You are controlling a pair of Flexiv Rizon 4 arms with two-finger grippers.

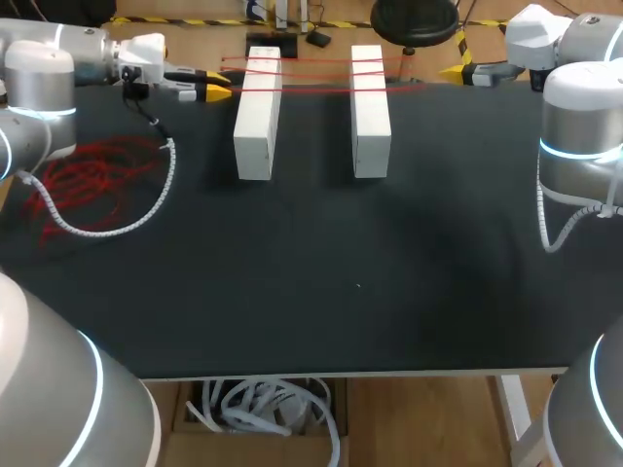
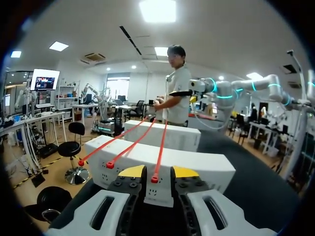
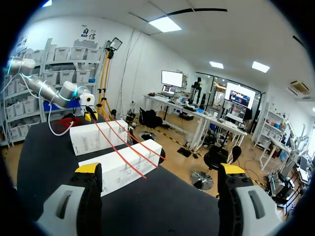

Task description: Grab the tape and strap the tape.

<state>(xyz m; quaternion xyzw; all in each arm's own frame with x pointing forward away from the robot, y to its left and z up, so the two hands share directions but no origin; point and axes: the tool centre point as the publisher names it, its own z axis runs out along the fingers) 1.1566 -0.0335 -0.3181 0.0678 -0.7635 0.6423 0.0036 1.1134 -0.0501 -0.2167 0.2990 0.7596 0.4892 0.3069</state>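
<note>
Dark table (image 1: 321, 292), seen from above, with an arm entering at each side. The left arm (image 1: 39, 88) reaches along the far edge, and the right arm (image 1: 579, 126) stands at the far right corner.

Two white blocks (image 1: 258, 117) lie side by side, well apart, with their long sides running away from the robot. A loose heap of red tape (image 1: 92, 180) lies by the left arm. Three loose red strands (image 1: 321, 61) already span the far ends of both blocks.

The left gripper (image 1: 219, 88) is just beside the left block. Its jaws are narrowly apart, and the end of one strand (image 2: 154, 179) sits between them, not visibly pinched. The right gripper (image 3: 160, 169) has its jaws wide apart and holds nothing.

Judged step: strapping is under way, at a strand's free left end. The next move likely calls for the left jaws to close on that end.
</note>
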